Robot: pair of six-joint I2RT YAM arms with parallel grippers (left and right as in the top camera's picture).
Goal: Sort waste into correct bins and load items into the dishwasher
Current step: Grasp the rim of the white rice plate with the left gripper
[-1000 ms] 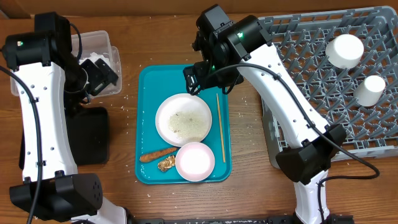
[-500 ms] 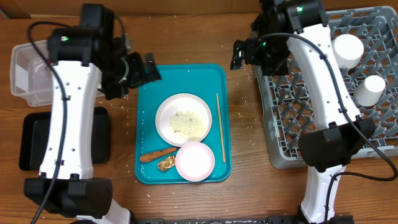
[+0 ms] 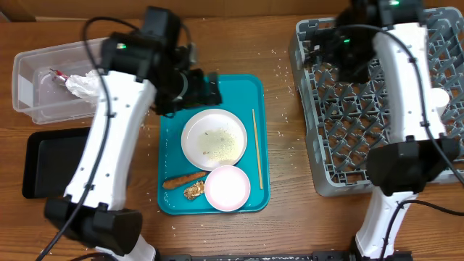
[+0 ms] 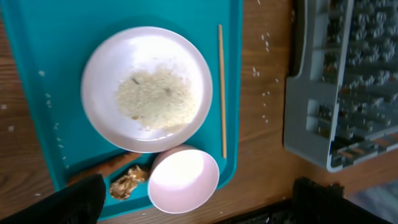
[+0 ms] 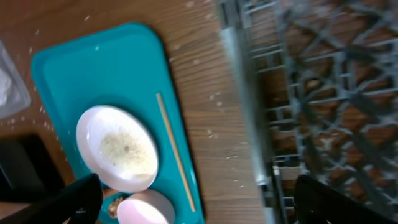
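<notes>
The white plate (image 3: 214, 139) with loose rice (image 4: 155, 98) lies on the teal tray (image 3: 174, 156). A white bowl (image 3: 227, 187) sits at the tray's front, with the orange-brown strip (image 3: 183, 180) and the golden lump (image 3: 193, 191) to its left. A crumpled napkin (image 3: 83, 85) lies in the clear tub (image 3: 36, 72). The black tray (image 3: 51, 163) is in front of the tub. My left gripper (image 3: 201, 87) is open and empty above the tray's far left corner; in its wrist view (image 4: 196, 196) the plate (image 4: 183, 180) is below it. My right gripper (image 3: 328, 54) is open and empty over the grey rack (image 3: 341, 145).
A thin wooden stick (image 3: 257, 148) lies along the teal tray's right side. Rice grains (image 3: 286, 87) are scattered on the wood between tray and rack. A small white cup (image 3: 438, 98) shows in the rack beside my right arm.
My left arm has swung right from the clear tub to above the teal tray, uncovering the napkin in the tub. My right arm has moved right, from the tray to over the rack.
</notes>
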